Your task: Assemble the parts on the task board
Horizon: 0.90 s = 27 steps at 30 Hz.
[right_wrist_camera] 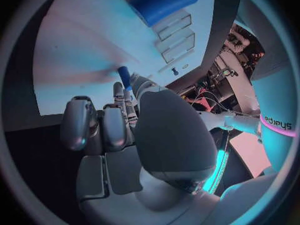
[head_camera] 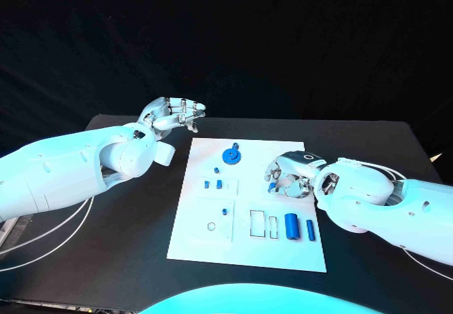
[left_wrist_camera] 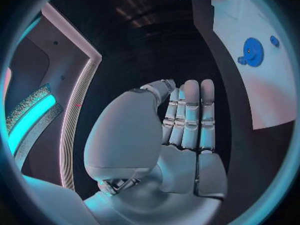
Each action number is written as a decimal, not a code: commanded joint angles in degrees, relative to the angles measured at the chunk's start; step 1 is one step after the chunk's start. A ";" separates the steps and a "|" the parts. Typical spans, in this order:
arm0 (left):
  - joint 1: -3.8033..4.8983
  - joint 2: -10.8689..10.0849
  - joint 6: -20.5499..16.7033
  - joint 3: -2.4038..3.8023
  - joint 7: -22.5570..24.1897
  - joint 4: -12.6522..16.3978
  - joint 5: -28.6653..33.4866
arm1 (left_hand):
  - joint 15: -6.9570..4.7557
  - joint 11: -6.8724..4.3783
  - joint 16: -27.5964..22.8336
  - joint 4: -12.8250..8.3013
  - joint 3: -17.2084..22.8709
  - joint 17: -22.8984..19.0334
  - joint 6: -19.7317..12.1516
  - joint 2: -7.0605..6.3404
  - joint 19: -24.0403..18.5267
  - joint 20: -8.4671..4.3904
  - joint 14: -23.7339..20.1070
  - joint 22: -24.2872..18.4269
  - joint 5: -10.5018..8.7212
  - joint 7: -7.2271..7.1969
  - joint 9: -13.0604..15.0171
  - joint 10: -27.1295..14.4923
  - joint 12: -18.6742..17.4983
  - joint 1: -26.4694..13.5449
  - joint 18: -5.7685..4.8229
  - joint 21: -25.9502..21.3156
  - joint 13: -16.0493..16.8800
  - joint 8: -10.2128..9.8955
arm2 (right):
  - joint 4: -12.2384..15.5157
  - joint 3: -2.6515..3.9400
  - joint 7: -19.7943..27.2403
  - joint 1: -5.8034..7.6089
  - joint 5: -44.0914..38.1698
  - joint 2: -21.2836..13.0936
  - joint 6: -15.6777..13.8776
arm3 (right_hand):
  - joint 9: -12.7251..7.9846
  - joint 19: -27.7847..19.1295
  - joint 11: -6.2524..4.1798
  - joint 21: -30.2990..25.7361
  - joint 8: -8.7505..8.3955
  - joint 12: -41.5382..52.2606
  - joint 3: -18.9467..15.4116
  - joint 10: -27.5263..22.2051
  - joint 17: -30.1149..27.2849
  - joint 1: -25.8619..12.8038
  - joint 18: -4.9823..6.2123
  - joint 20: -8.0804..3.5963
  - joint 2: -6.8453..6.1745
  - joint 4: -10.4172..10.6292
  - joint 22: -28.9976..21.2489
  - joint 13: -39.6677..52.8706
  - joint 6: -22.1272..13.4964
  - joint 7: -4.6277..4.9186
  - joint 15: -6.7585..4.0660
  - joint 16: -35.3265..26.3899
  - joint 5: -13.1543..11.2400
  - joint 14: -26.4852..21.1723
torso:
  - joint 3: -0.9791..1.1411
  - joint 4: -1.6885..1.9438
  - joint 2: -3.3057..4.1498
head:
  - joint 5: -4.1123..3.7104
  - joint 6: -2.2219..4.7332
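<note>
**A:** What does the surface look like, starting nearest the robot?

**B:** A black counter (head_camera: 113, 261) carries the white task board (head_camera: 283, 252). At the board's near end, on the arm side of the right hand's fingers, two blue cylinders (head_camera: 298, 226) lie side by side next to some outlined slots. A very small blue piece (head_camera: 224, 212) sits further toward the left arm, and a few blue pegs (head_camera: 215, 184) stand beyond it.

**A:** And the right hand?

**B:** The right hand (head_camera: 290, 174) is low over the board's middle, near its right edge, palm turned down. Its fingers (right_wrist_camera: 117, 116) are curled together and pinch a small blue peg (right_wrist_camera: 124, 77) at their tips, close above the white surface.

**A:** What lies past those fingers?

**B:** A blue gear (head_camera: 231, 156) sits on the board, beyond the fingers and toward the left arm. A small blue knob (left_wrist_camera: 274, 40) is just beside it.

**A:** The left hand?

**B:** The left hand (head_camera: 173, 116) is raised off the board's far left corner, over the counter's far edge. Its fingers (left_wrist_camera: 190, 116) are partly curled, side by side, holding nothing. Behind it is dark backdrop.
</note>
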 commanded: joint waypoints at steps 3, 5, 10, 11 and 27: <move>0.03 0.04 0.88 0.04 0.62 0.09 -0.19 | -0.08 -0.01 -0.08 -0.44 0.05 0.03 -0.44 -0.06 -0.08 0.19 -0.47 -0.06 -0.07 -0.12 0.07 -0.38 0.23 -0.64 0.75 -0.30 -0.06 0.30 | -0.15 -0.04 -0.17 -0.10 -0.47 0.17 1.29 | 0.10 0.20 0.00 0.50 0.27 -0.21 0.57 0.61 0.21 -0.16 -0.53 -0.25 0.29 0.01 9.25 -0.11 0.54 0.13 -0.38 0.31 0.25 0.88 | 0.00 -0.04 0.00 | 0.01 -0.01; 0.03 0.04 0.89 0.04 0.67 0.11 -0.27 | -0.08 -0.01 -0.08 -0.44 0.05 0.03 -0.44 -0.06 -0.08 0.19 -0.47 -0.06 -0.07 -0.12 0.07 -0.38 0.23 -0.64 0.75 -0.30 -0.06 0.30 | -0.22 -0.06 -0.20 -0.12 -0.46 0.22 1.39 | 0.11 0.30 -0.01 0.76 0.31 -0.24 0.83 0.71 0.30 -0.17 -0.59 -0.23 0.25 -0.02 9.34 -0.15 0.66 0.13 -0.31 0.37 0.25 0.90 | 0.03 -0.03 -0.01 | 0.01 -0.04; 0.03 0.01 0.90 0.04 0.68 0.10 -0.44 | -0.04 0.03 -0.08 -0.45 0.09 0.03 -0.50 0.02 -0.14 0.22 -0.59 -0.07 -0.06 -0.10 0.10 -0.50 0.23 -0.69 0.74 -0.34 -0.10 0.36 | -0.42 -0.09 -0.28 -0.19 -0.45 0.35 1.68 | 0.18 0.59 0.02 1.50 0.52 -0.28 1.99 1.52 0.63 -0.60 -0.77 0.02 0.09 -0.03 9.65 -0.30 1.23 0.22 0.19 0.65 0.16 1.01 | 0.04 -0.05 -0.01 | -0.04 -0.17; 0.03 0.01 0.91 0.04 0.68 0.09 -0.46 | -0.04 0.03 -0.08 -0.45 0.09 0.03 -0.50 0.02 -0.14 0.22 -0.59 -0.07 -0.06 -0.10 0.10 -0.50 0.23 -0.69 0.74 -0.34 -0.10 0.36 | -0.46 -0.09 -0.30 -0.21 -0.45 0.37 1.75 | 0.21 0.66 0.04 1.67 0.59 -0.32 2.35 1.76 0.71 -0.68 -0.81 0.10 0.09 -0.08 9.72 -0.36 1.41 0.24 0.28 0.72 0.10 1.03 | 0.04 -0.05 -0.01 | -0.04 -0.17; 0.03 0.03 0.99 0.04 0.63 0.02 -0.52 | -0.04 0.03 -0.08 -0.45 0.09 0.03 -0.50 0.02 -0.14 0.22 -0.59 -0.07 -0.06 -0.10 0.10 -0.50 0.23 -0.69 0.74 -0.34 -0.10 0.36 | -0.55 -0.14 -0.53 -0.44 -0.63 0.68 1.72 | 1.54 1.43 -0.80 3.76 2.59 -1.96 8.75 7.22 1.28 -1.47 -1.12 -0.02 1.44 -2.88 10.71 -0.54 4.90 -0.49 -0.10 1.49 -3.01 1.09 | 0.05 -0.03 0.00 | -0.17 -0.25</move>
